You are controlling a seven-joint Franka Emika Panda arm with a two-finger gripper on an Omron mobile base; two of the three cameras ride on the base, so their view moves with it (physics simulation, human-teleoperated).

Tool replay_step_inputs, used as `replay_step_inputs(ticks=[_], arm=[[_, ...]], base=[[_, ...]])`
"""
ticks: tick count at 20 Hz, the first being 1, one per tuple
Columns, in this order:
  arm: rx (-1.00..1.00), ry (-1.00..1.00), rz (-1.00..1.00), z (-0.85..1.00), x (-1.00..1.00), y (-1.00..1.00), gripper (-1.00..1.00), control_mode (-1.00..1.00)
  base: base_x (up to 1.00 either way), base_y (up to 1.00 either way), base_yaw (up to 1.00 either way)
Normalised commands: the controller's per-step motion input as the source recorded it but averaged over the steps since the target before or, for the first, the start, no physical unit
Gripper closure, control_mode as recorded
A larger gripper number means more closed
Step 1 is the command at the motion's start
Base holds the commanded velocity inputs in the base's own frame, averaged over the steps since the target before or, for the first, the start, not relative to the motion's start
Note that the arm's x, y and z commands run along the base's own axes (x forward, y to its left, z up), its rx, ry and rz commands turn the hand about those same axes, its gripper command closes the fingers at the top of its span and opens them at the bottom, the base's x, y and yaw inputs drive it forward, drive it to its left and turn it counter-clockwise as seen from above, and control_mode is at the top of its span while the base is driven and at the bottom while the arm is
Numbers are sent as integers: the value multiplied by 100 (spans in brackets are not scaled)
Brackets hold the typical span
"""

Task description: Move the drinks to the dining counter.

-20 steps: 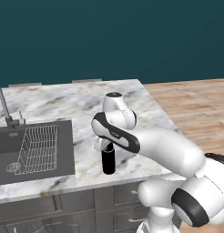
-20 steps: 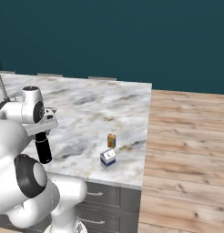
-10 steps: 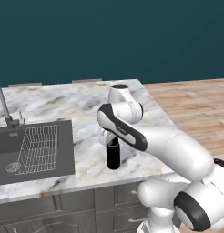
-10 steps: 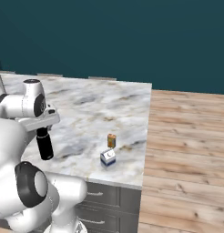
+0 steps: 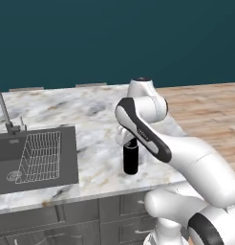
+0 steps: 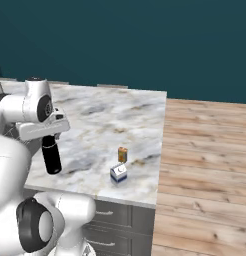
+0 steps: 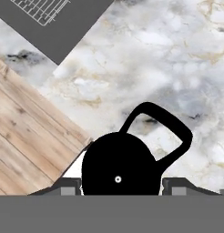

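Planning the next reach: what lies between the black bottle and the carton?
Bare marble counter in the right base view, between the bottle and the carton.

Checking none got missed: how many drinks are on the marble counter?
2, with the black bottle held in the gripper: orange container and blue-and-white carton toward the counter's right end.

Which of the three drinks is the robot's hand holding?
The tall black bottle, held in the gripper. The blue-and-white carton and tiny orange container stand apart near the counter's corner.
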Motion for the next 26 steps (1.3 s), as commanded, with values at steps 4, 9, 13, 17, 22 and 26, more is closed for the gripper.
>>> replay_step_inputs(ticks=[4,9,13,17,22,26], arm=[[0,0,-13,38,-7,-32,100,-100],[0,-5,-14,36,0,-37,100,-100],[0,-4,-13,27,-4,-47,100,-100],[0,0,-15,32,-1,-44,100,-100],[0,0,-15,39,-7,-46,100,-100],[1,0,-15,28,-16,-36,100,-100]], base=[[0,0,0],[0,0,0],[0,0,0],[0,0,0],[0,0,0],[0,0,0]])
